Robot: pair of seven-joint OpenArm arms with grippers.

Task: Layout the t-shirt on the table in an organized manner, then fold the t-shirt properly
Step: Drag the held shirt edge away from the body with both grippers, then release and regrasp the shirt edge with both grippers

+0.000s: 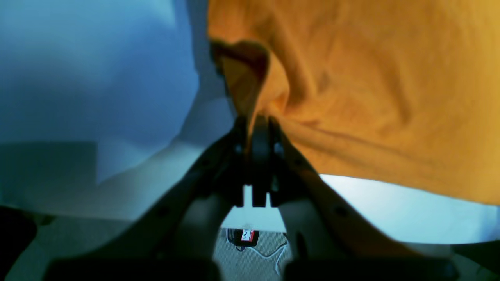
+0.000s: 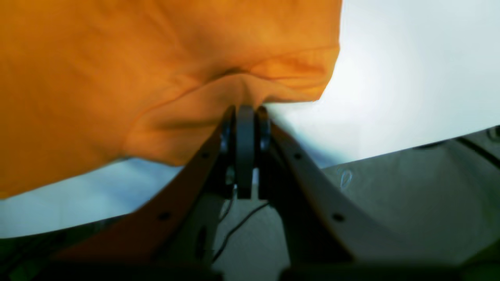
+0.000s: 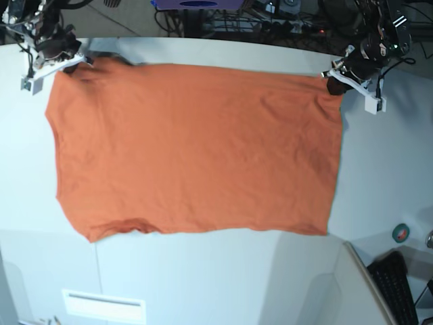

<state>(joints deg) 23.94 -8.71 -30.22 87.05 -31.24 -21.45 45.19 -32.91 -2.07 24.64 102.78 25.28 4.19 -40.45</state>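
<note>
The orange t-shirt (image 3: pixel 196 149) lies spread out wide and mostly flat on the off-white table (image 3: pixel 203 271). My left gripper (image 3: pixel 335 80) is at the shirt's far right corner in the base view. In the left wrist view its jaws (image 1: pixel 258 121) are shut on a bunched fold of the t-shirt (image 1: pixel 371 97) above the table (image 1: pixel 390 207). At the far left corner my right gripper (image 3: pixel 74 61) is likewise shut. The right wrist view shows it (image 2: pixel 246 109) pinching the hem of the t-shirt (image 2: pixel 117 78) over the table (image 2: pixel 390 97).
A dark roll of tape (image 3: pixel 401 232) lies near the table's right edge, with a black keyboard (image 3: pixel 396 284) below it. Cables and equipment (image 3: pixel 270 20) crowd the space behind the far edge. A thin seam (image 3: pixel 96 271) crosses the near tabletop.
</note>
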